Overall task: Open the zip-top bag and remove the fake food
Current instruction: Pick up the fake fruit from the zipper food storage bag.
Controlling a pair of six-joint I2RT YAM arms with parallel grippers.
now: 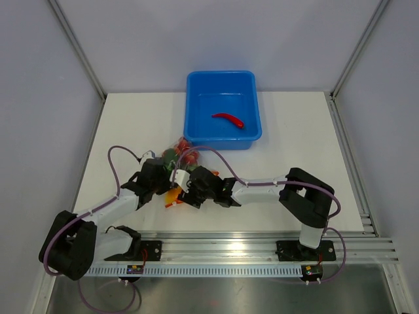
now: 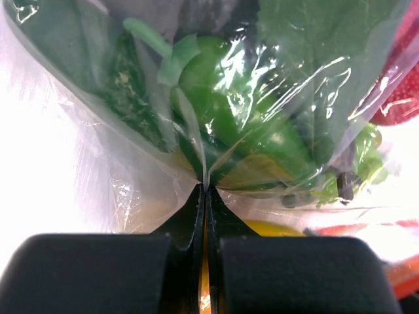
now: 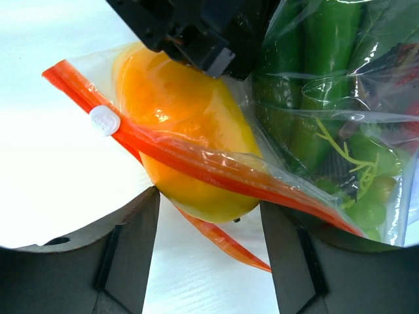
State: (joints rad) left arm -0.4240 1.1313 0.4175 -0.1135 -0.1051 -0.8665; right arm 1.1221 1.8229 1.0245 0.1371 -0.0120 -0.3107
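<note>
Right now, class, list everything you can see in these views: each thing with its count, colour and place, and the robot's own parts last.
table: one, white, under everything
blue tub: one, blue, far centre of the table
red chili: one, red, lying in the blue tub
zip-top bag: one, clear, between the two grippers
zip strip: one, orange-red, along the bag's mouth
slider: one, white, on the zip strip
pepper: one, orange-yellow, at the bag's mouth
green vegetables: several, green, inside the bag
left gripper: one, black, shut on the bag's plastic
right gripper: one, dark, jaws apart either side of the pepper
</note>
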